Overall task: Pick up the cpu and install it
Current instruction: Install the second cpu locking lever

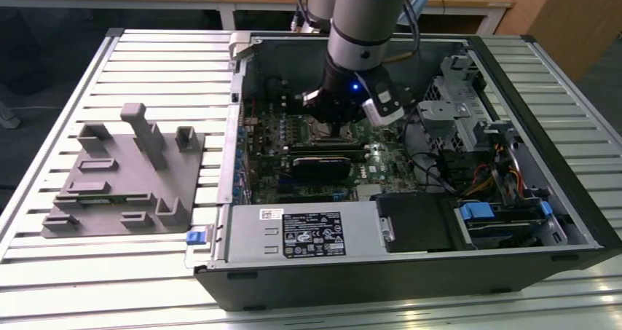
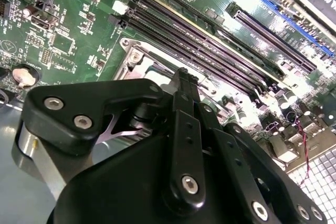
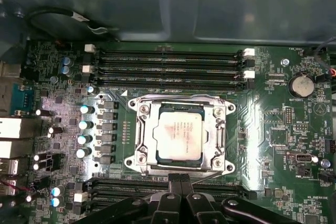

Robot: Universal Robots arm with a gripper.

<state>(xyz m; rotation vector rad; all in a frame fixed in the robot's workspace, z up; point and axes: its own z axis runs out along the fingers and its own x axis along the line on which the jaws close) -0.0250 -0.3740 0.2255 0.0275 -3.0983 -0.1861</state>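
Observation:
The cpu (image 3: 178,132), a small square chip with a pale silver top, lies flat inside the metal socket frame (image 3: 140,136) on the green motherboard (image 3: 273,124). My gripper (image 3: 181,180) hangs just off one edge of the socket, its two black fingers pressed together with nothing between them. In the second wrist view the gripper (image 2: 184,80) covers most of the socket frame (image 2: 137,56), and the chip is hidden behind it. In the exterior view the gripper (image 1: 336,130) reaches down into the open computer case (image 1: 544,221) over the motherboard's middle.
Rows of dark memory slots (image 3: 168,61) flank the socket on two sides. A black card (image 1: 321,162) and drive cages (image 1: 467,104) crowd the case. A grey plastic tray (image 1: 127,177) sits on the slatted table at the exterior view's left.

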